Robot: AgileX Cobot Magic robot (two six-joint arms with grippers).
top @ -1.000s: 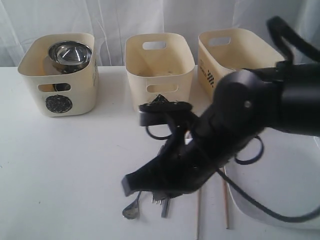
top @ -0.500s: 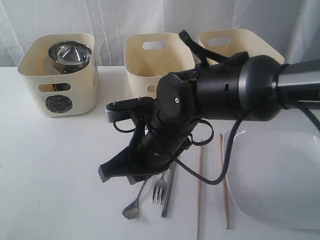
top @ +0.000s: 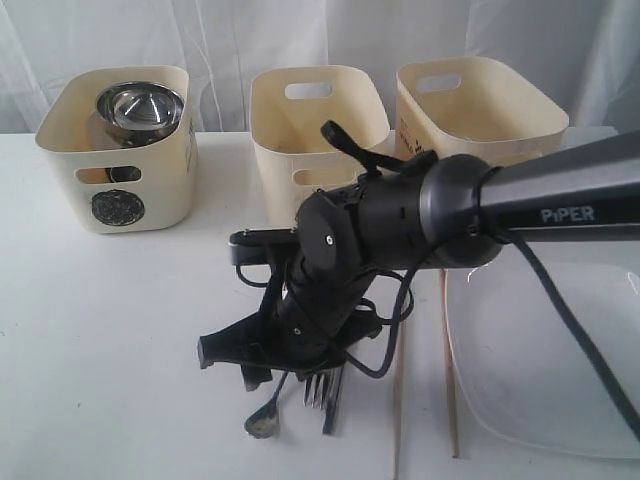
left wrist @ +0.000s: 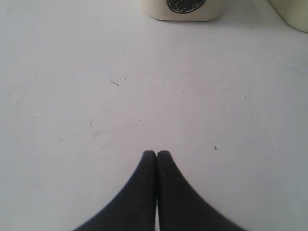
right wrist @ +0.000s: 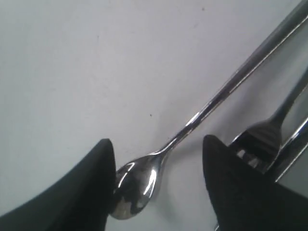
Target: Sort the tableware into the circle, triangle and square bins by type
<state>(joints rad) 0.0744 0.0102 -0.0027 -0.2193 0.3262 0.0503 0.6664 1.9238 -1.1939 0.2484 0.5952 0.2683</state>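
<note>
Steel spoon point(top: 263, 420) lies on the white table point(top: 110, 330) at the lower centre of the exterior view. Its bowl pokes out just below the right gripper point(top: 262, 372), which hangs low over it. A steel fork point(top: 318, 386) and a steel knife point(top: 332, 402) lie just right of the spoon. Two wooden chopsticks point(top: 397, 410) come next, then a large white squarish plate point(top: 545, 370) at lower right. At upper left, the cream plastic tub with a black scribbled circle point(top: 118, 165) holds steel bowls point(top: 140, 108).

In the left wrist view, the left gripper point(left wrist: 157, 155) has its fingers pressed together over bare table, holding nothing.

In the right wrist view, the right gripper point(right wrist: 160, 143) is about half open. The spoon point(right wrist: 137, 185) has its bowl between the fingers, close against one of them. The fork point(right wrist: 260, 139) lies by the other finger.
</note>
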